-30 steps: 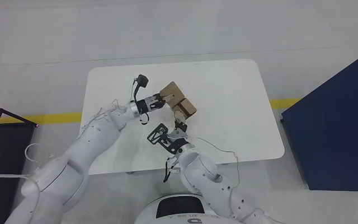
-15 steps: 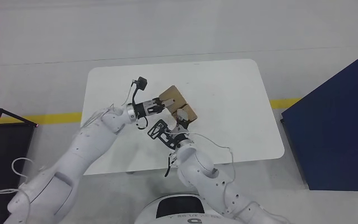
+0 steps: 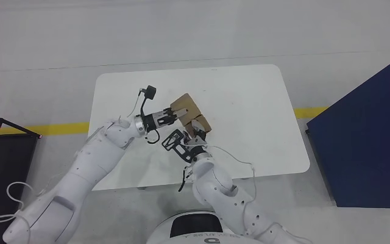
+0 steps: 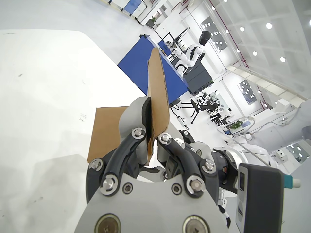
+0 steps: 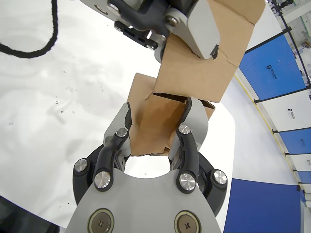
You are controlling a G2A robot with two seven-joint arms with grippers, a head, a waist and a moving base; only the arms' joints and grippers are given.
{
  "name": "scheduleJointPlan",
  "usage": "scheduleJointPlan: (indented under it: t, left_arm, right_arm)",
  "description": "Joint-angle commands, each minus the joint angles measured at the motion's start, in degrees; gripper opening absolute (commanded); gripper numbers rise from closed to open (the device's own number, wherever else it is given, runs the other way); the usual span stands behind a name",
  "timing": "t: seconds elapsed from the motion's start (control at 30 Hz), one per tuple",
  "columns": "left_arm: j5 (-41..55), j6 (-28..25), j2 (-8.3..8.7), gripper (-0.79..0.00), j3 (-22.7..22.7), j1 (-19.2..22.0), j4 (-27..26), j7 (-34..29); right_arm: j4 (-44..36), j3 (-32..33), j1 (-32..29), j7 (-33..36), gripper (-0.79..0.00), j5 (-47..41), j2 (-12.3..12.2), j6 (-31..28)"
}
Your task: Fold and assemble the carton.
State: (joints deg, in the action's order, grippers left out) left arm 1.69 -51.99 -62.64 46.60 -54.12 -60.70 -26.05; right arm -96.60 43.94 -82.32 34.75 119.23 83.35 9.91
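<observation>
Over the tabletop (image 3: 244, 91), near its middle, both hands are holding the carton (image 3: 191, 111). The left hand (image 4: 152, 116) is pinching an upright flap while the right hand (image 5: 159, 111) is clamping a lower panel, probably bracing it for folding.

white arms (image 3: 91, 165), black cable (image 5: 54, 20), grey right claw (image 5: 158, 105), silver screws (image 5: 187, 180), perhaps rubber pads (image 5: 187, 107)

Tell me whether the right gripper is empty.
No, the right gripper grips a brown panel of the carton between its jaws.
</observation>
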Motion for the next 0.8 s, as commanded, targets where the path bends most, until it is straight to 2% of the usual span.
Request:
scheduleJointPlan:
  t: [0.0, 0.2, 0.27, 0.43, 0.63, 0.77]
  left_arm:
    - [0.21, 0.57, 0.03, -0.785, 0.38, -0.32, -0.2, 0.0]
    - [1.92, 2.88, -0.21, -0.785, 1.02, -1.02, 0.31, -0.07]
    - [3.17, 3.23, -0.49, -0.785, 0.67, -1.06, 0.62, -0.87]
    - [5.3, 3.47, -1.17, -0.785, 0.11, -0.53, 1.76, -2.43]
    - [7.52, 2.25, -1.48, -0.785, 0.62, -0.37, 2.51, -4.08]
    - [9.12, 1.62, -1.48, -0.785, 1.2, -0.49, 2.74, -5.64]
  right_arm:
    - [-0.65, 0.39, -0.44, -0.83, -0.397, -0.26, 0.05, 0.9]
    - [-4.02, 1.18, -4.11, -5.24, -0.369, 0.39, -0.48, 0.07]
    - [-4.55, 1.22, -4.98, -5.9, -0.403, 1.03, -0.68, -1.51]
    - [-4.23, 1.17, -5.18, -4.96, -0.431, 2.83, -0.63, -2.75]
    - [-2.51, 0.9, -3.87, -2.04, -0.474, 4.28, 0.03, -1.61]
    - [-0.96, 0.63, -2.63, -0.24, -0.459, 4.15, 0.62, -1.15]
